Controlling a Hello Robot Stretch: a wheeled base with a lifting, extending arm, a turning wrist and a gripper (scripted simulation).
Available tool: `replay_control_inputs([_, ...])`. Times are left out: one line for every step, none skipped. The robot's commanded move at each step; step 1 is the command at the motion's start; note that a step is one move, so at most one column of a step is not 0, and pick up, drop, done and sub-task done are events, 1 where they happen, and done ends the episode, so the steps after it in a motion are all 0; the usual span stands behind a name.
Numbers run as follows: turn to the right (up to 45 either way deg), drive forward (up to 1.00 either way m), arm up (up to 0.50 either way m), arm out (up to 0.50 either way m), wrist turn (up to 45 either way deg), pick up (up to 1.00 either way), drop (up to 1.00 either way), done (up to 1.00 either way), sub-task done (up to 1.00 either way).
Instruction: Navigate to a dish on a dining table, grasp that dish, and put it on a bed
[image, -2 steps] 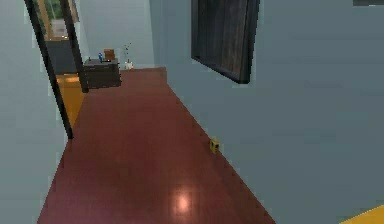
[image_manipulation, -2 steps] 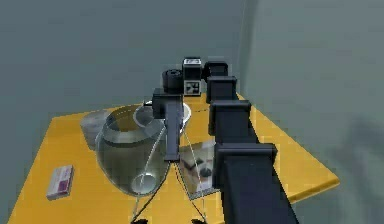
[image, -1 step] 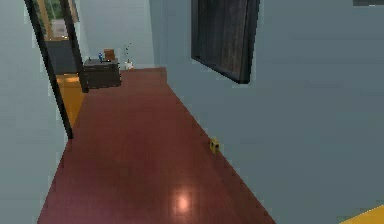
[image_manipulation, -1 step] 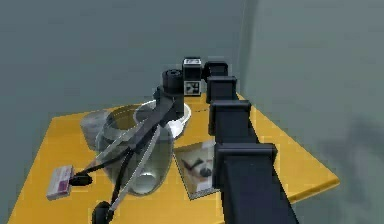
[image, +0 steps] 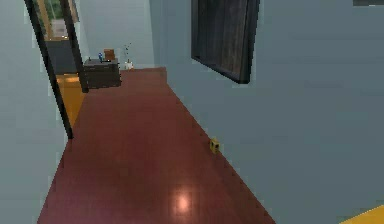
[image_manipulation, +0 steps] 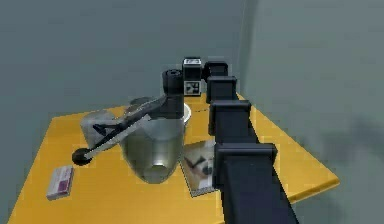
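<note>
Forward view: a red floor (image: 150, 150) runs down a hall to a dark cabinet (image: 101, 72), and a small yellow thing (image: 214, 145) lies by the wall.

Arm side view: a grey dish (image_manipulation: 152, 158) shows against the yellow surface (image_manipulation: 300, 170). Its inside is hard to make out. The arm (image_manipulation: 240, 150) reaches across the surface, and the hand (image_manipulation: 105, 135) is at the dish. I cannot tell whether it holds it.
</note>
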Motion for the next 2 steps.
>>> replay_control_inputs([0.0, 0.00, 0.00, 0.00, 45.0, 0.00, 0.00, 0.00, 0.00])
replay_control_inputs([0.0, 0.00, 0.00, 0.00, 18.0, 0.00, 0.00, 0.00, 0.00])
